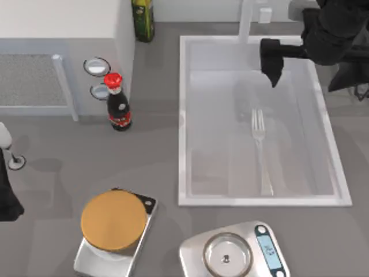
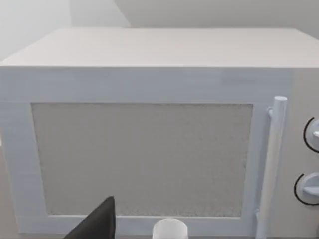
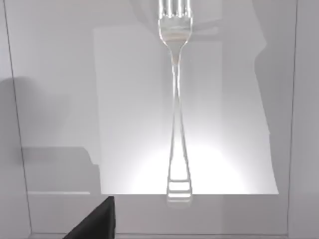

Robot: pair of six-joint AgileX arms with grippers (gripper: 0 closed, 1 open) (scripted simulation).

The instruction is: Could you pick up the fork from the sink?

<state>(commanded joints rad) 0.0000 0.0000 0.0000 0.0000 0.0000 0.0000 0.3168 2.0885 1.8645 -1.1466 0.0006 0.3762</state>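
Note:
The fork [image 1: 260, 151] lies flat on the floor of the white sink [image 1: 183, 115], right of the basin's middle, with its tines toward the faucet [image 1: 247, 20]. My right gripper [image 1: 274, 72] hangs over the back part of the sink, a little behind the tines and apart from them. It is open and holds nothing. In the right wrist view the fork [image 3: 175, 99] runs straight down the basin floor, and one dark finger [image 3: 97, 221] stands off to the side. My left gripper [image 1: 4, 190] is parked at the table's left edge, open and holding nothing.
A white microwave [image 1: 57, 52] fills the back left and faces the left wrist camera. A soy-sauce bottle [image 1: 118, 107] and a green bottle [image 1: 143, 17] stand beside it. A white goblet [image 1: 8, 144] stands at far left. Two kitchen scales [image 1: 113, 222] [image 1: 236, 254] sit along the front.

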